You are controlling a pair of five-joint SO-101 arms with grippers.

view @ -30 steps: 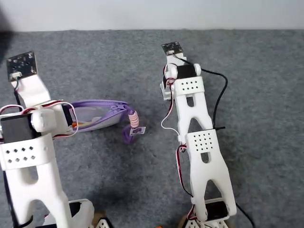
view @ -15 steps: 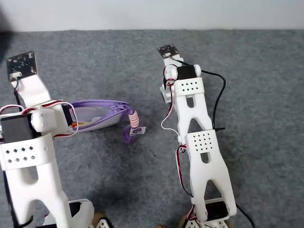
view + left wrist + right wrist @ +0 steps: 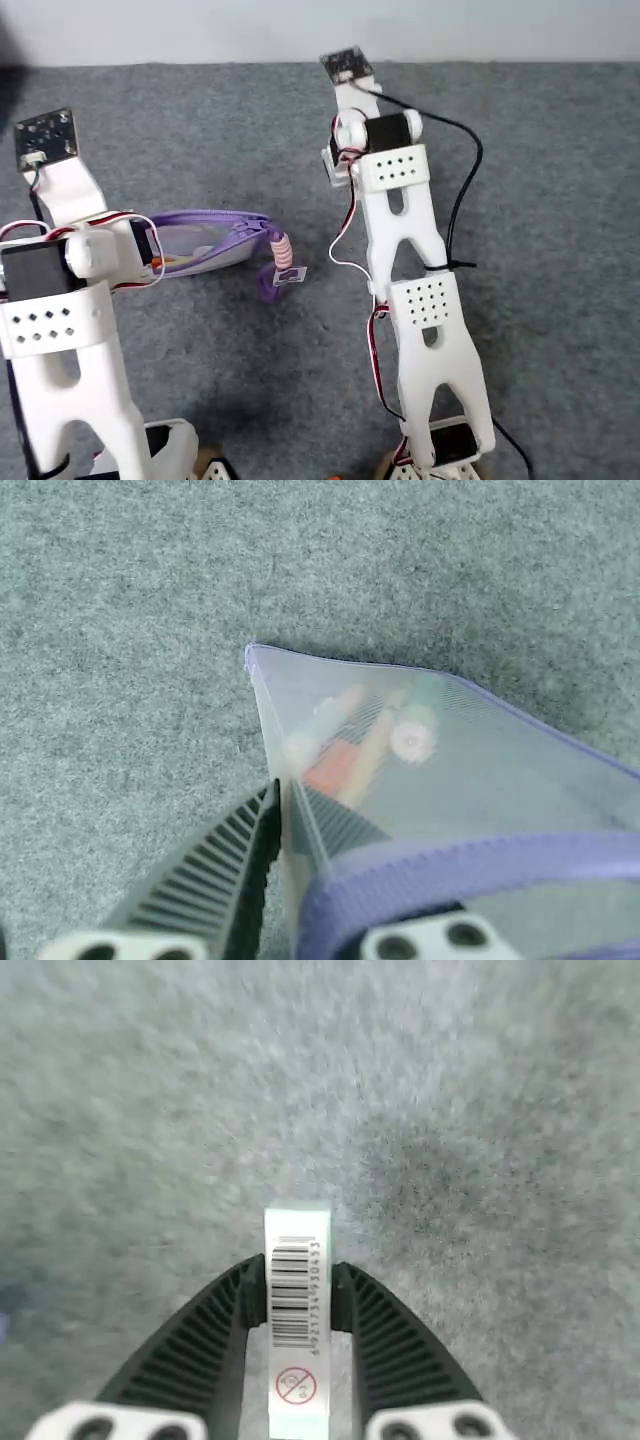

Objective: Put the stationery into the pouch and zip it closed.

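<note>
The clear plastic pouch with a purple zip edge [image 3: 205, 248] lies on the grey carpeted surface [image 3: 540, 200], with coloured stationery [image 3: 350, 750] showing through its wall. The left gripper [image 3: 283, 810] is clamped on one end of the pouch. Well off to the side, the right gripper [image 3: 297, 1272] pinches a slim white barcode-labelled piece [image 3: 297, 1222] over the carpet. A pale wall [image 3: 300, 30] runs along the back.

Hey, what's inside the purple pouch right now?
Through the pouch's clear wall: an orange piece, pale sticks and a round white tip, all blurred. The purple zipper band and left gripper cover the rest.
</note>
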